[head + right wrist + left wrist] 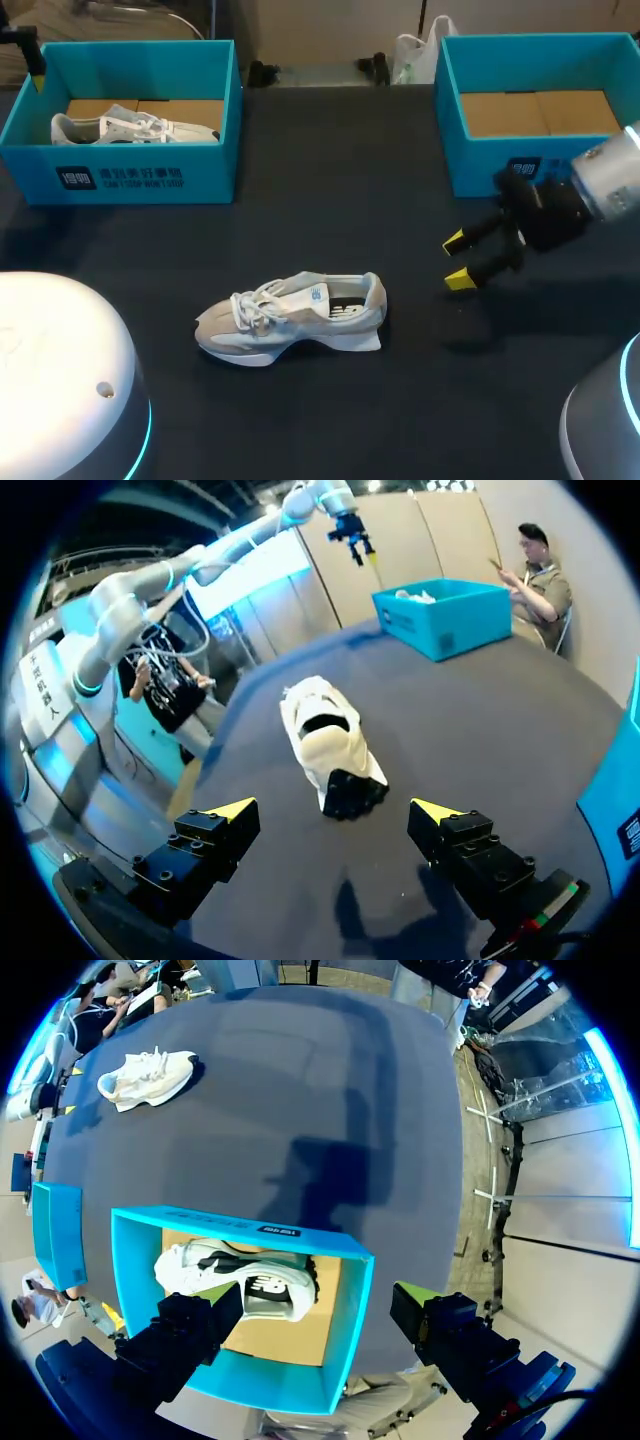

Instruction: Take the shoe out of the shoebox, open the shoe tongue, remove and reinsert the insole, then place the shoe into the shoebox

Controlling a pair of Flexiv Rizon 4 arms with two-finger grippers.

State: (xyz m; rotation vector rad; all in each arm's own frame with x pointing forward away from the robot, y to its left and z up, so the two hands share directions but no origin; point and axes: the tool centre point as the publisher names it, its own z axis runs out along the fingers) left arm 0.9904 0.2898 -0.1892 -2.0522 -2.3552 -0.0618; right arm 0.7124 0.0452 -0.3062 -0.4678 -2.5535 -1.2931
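Head view: shoe (290,318) out on table (330,200), heel toward right gripper (457,260), spread wide, empty; left gripper (315,1295) wide above left shoebox (200,165). Heel to be steadied before tongue is lifted.

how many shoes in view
2. The loose shoe lies on the table; the boxed shoe sits in the left shoebox. The right shoebox hides its near floor.

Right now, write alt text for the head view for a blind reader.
A pale sneaker lies on the dark table, the right tool open, hovering off its heel end. Behind, the left shoebox holds another sneaker; the right shoebox is empty.
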